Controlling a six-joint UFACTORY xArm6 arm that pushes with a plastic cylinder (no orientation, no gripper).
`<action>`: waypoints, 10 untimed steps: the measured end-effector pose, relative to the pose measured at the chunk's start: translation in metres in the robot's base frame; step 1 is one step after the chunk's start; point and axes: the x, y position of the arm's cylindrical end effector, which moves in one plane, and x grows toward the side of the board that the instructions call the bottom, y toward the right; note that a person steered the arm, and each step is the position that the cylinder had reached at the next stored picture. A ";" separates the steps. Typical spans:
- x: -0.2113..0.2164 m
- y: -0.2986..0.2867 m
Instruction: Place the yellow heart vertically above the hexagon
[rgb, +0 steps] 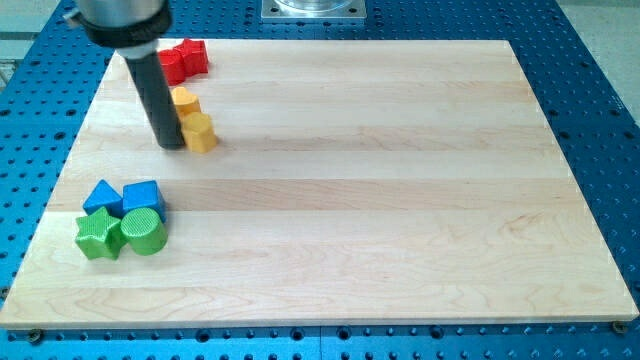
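Two yellow blocks sit near the board's top left, touching each other. The upper one (186, 99) is partly hidden by my rod and looks like the heart. The lower one (201, 132) looks like the hexagon. My tip (172, 147) rests on the board right at the lower yellow block's left side, seemingly in contact. The rod rises from there to the view's top left.
Two red blocks (185, 59) lie at the board's top edge, just above the yellow pair. At the lower left sit a blue triangle-like block (102, 196), a blue cube (144, 196), a green star (98, 236) and a green cylinder (145, 233), clustered together.
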 end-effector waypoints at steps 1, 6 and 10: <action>0.004 -0.035; -0.001 -0.070; -0.037 0.031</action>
